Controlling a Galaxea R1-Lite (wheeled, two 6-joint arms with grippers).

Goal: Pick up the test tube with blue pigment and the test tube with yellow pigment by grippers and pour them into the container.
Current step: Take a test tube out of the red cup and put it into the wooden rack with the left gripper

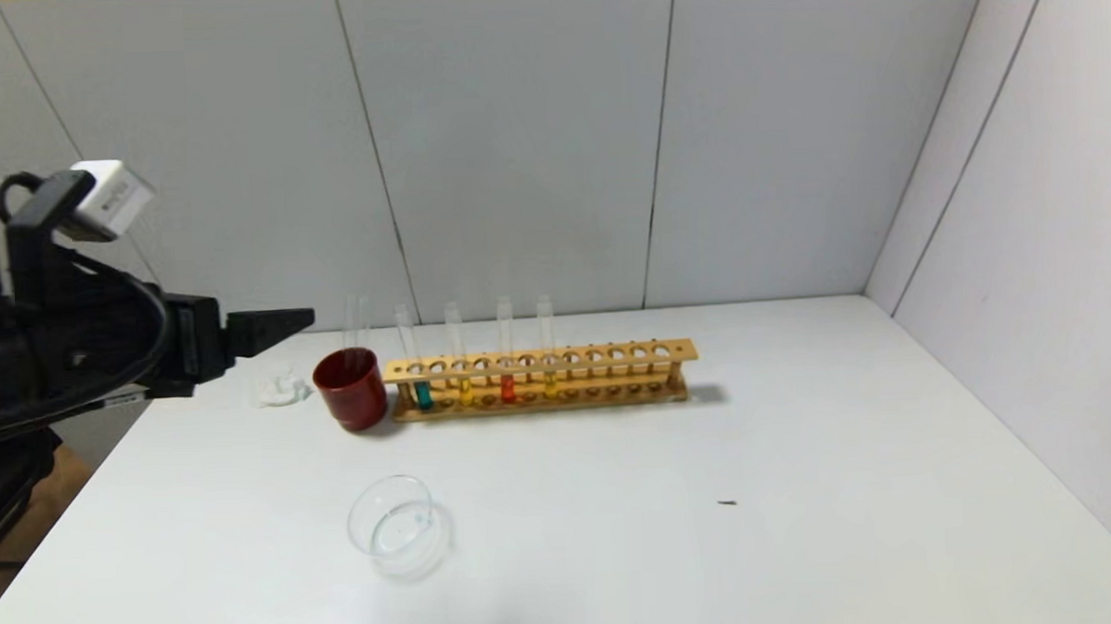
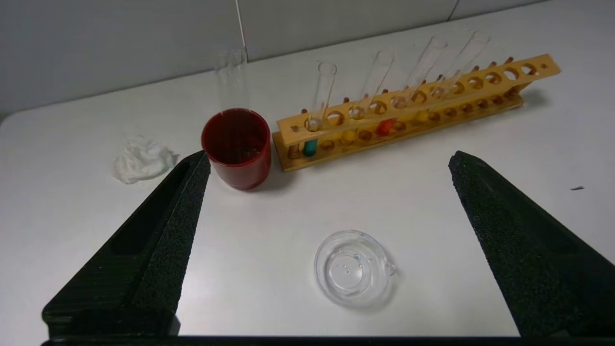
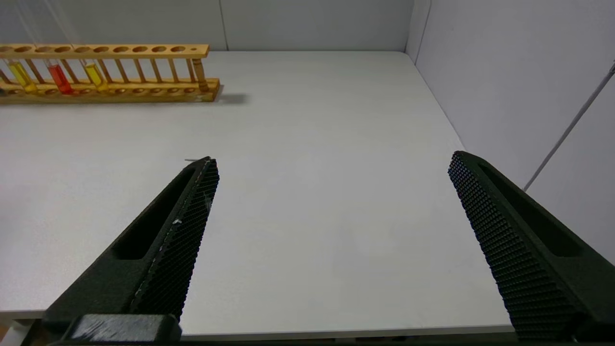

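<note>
The rack (image 1: 540,380) looks like light wood, smooth; the container (image 1: 398,526) is clear glass, glossy. The table (image 1: 807,489) is white and matt — the left tool (image 2: 326,163) has rough black pads (image 2: 185,226).

White table (image 1: 805,451), grey panelled walls (image 1: 510,136)
</note>
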